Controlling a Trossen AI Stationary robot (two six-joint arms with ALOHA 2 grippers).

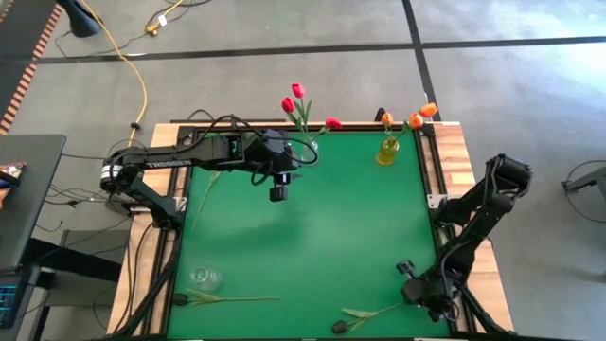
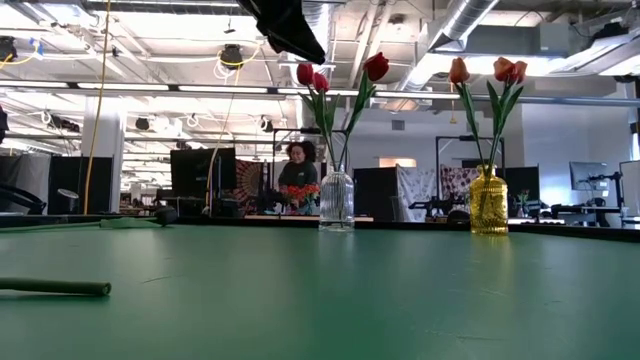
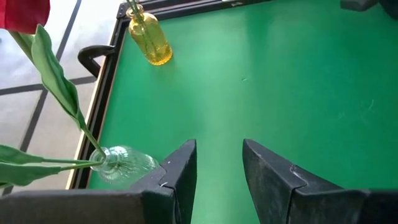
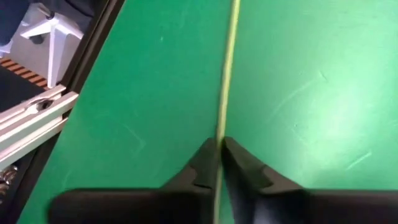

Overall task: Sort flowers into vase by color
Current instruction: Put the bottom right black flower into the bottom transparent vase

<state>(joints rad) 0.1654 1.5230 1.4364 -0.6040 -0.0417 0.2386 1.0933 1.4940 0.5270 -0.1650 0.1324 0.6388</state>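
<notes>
Two vases stand at the far edge of your green table [image 1: 312,227]: a clear vase [image 2: 336,200] with red tulips [image 2: 376,67] and a yellow vase [image 2: 488,200] with orange tulips [image 2: 503,69]. Your right wrist view shows the right gripper [image 4: 219,155] pinched onto a dark tulip's stem [image 4: 227,68]. Your left gripper [image 3: 219,163] hangs parted beside the clear vase. No writing is legible.

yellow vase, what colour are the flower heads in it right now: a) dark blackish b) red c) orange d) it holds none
c: the yellow vase at the table's far edge holds orange tulips, while the red tulips stand in the clear vase beside it.
</notes>
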